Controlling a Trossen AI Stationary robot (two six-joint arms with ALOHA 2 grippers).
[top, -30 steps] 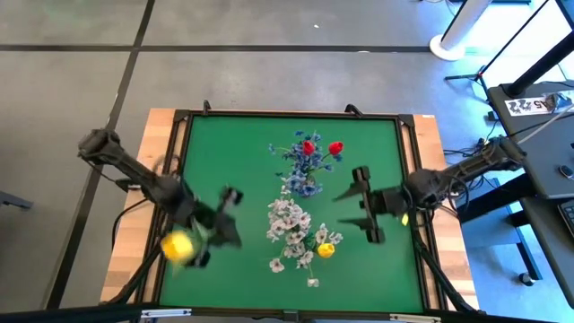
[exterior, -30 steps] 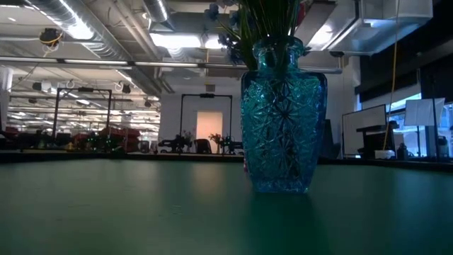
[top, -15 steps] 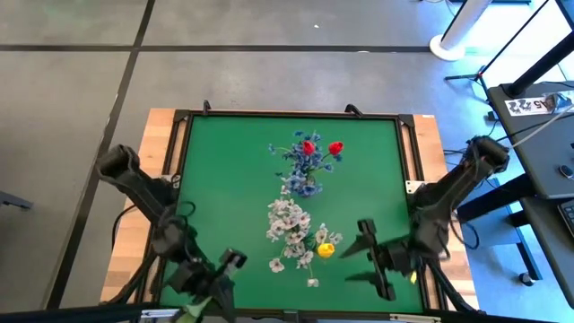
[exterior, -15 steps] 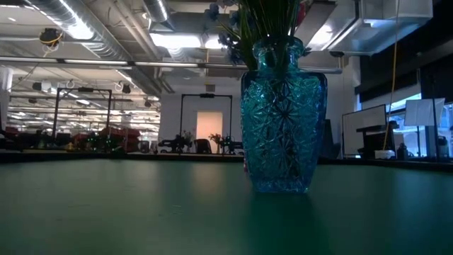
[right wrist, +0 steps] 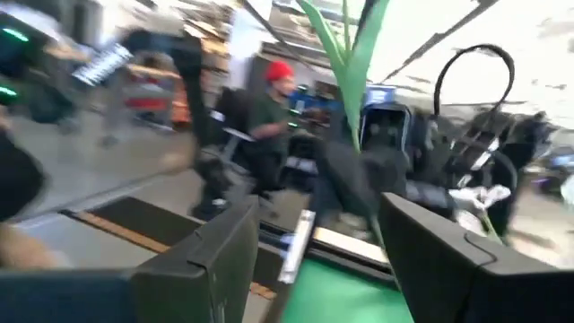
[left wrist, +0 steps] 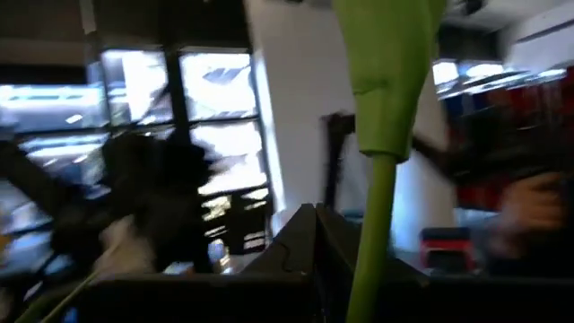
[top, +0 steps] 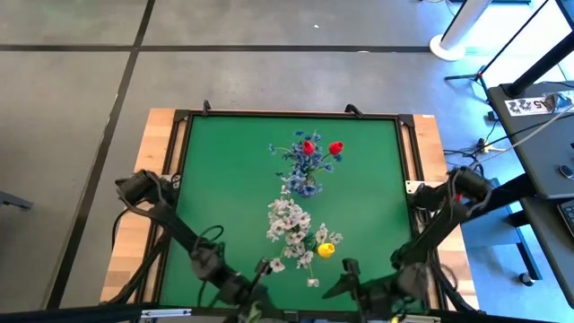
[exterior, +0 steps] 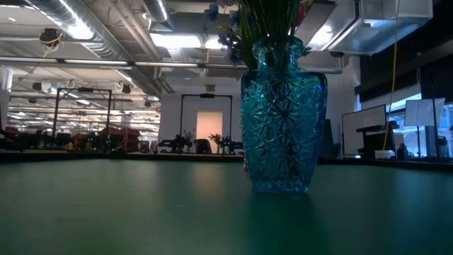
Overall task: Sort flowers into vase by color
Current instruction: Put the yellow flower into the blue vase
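Left gripper [top: 256, 303] is seen at bottom edge of high view, clamped on a green stem [left wrist: 377, 170]. Right gripper [top: 348, 285] at bottom right, fingers spread apart. Red flowers [top: 321, 147] & blue sprays [top: 300, 163] found in vase [exterior: 283, 113], centre; white spray [top: 289, 222] & yellow bloom [top: 326, 250] below it.

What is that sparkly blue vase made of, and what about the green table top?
The vase looks like clear turquoise cut glass: light shines through it, and starburst patterns are pressed into its sides. It could be moulded plastic. The table top looks like a green mat, with a soft sheen.
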